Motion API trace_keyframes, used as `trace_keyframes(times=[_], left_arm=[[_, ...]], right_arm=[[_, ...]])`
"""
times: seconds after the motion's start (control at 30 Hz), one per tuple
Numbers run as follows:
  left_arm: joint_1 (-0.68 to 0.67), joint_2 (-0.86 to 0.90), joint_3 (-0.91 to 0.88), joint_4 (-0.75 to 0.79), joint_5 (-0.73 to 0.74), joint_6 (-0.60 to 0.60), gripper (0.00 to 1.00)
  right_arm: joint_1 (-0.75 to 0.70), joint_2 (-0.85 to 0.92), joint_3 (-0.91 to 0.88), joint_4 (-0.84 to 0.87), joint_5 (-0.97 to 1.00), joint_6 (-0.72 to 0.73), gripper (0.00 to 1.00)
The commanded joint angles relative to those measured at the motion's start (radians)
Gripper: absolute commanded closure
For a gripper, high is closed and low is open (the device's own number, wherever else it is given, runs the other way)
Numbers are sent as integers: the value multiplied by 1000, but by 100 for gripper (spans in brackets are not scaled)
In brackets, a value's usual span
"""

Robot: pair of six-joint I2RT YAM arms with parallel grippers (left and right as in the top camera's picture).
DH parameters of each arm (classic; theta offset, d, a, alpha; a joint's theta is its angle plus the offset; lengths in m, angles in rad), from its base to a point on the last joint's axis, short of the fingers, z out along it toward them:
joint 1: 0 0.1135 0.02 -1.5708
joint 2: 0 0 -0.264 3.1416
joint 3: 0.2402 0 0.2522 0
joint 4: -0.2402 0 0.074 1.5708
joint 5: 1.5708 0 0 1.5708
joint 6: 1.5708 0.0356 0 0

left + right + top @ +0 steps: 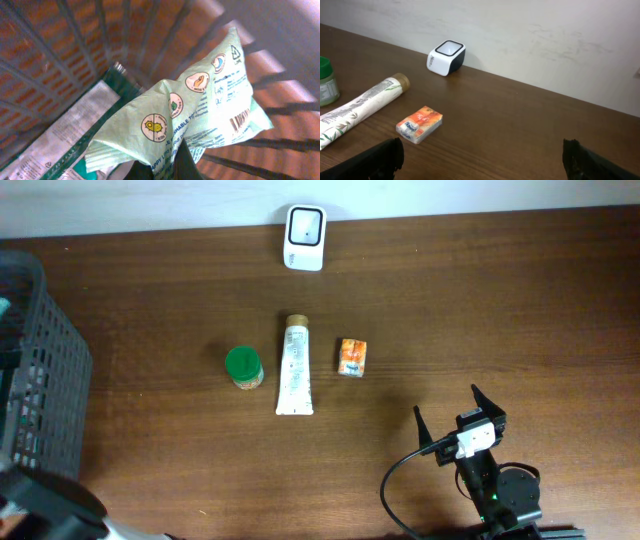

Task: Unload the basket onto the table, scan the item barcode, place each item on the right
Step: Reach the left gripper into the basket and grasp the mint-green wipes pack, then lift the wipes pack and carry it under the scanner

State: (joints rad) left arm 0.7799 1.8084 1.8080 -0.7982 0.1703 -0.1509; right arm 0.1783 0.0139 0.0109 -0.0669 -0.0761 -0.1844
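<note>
My left pincer is clamped shut on the near edge of the pale green packet, down inside the basket at the left end of the table. The packet's long axis runs away from the pincer, with the barcode toward its far end. The scanner sits well apart, at the table's far edge. My right pincer hangs wide open and empty. I judge the left arm must lift and carry rightward.
</note>
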Motion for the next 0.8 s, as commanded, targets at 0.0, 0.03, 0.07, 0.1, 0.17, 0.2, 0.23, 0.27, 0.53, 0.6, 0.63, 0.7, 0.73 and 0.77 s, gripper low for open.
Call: trace_keyframes(times=[0.0, 0.03, 0.07, 0.1, 0.17, 0.2, 0.23, 0.27, 0.53, 0.6, 0.63, 0.7, 0.73, 0.77], left_arm=[[-1, -168, 7, 0, 74, -44, 100], [-1, -206, 7, -5, 79, -61, 100], [-5, -243, 7, -11, 88, -66, 100], [-13, -273, 7, -19, 107, -66, 100], [-41, -311, 6, -38, 141, -66, 100], [-62, -321, 6, -53, 154, -66, 100], [-92, -328, 6, -74, 165, -66, 100], [-137, -329, 6, -103, 168, -66, 100], [-555, -291, -85, -161, 166, -41, 100], [-652, -267, -122, -159, 163, -38, 100], [-702, -251, -142, -157, 163, -38, 100], [-808, -207, -177, -145, 163, -38, 100], [-854, -183, -192, -134, 163, -38, 100], [-890, -161, -203, -124, 163, -38, 100]], right_arm=[[6, -7, -5, -5, 2, 2, 2], [6, -7, -5, -5, 2, 2, 2], [6, -7, -5, -5, 2, 2, 2], [6, -7, -5, -5, 2, 2, 2], [6, -7, -5, -5, 2, 2, 2], [6, -7, -5, -5, 2, 2, 2], [6, -7, -5, -5, 2, 2, 2], [6, -7, -5, -5, 2, 2, 2], [6, -7, -5, -5, 2, 2, 2], [6, -7, -5, -5, 2, 2, 2], [6, -7, -5, -5, 2, 2, 2], [6, -7, -5, -5, 2, 2, 1], [6, -7, -5, -5, 2, 2, 2], [6, -7, -5, -5, 2, 2, 2]])
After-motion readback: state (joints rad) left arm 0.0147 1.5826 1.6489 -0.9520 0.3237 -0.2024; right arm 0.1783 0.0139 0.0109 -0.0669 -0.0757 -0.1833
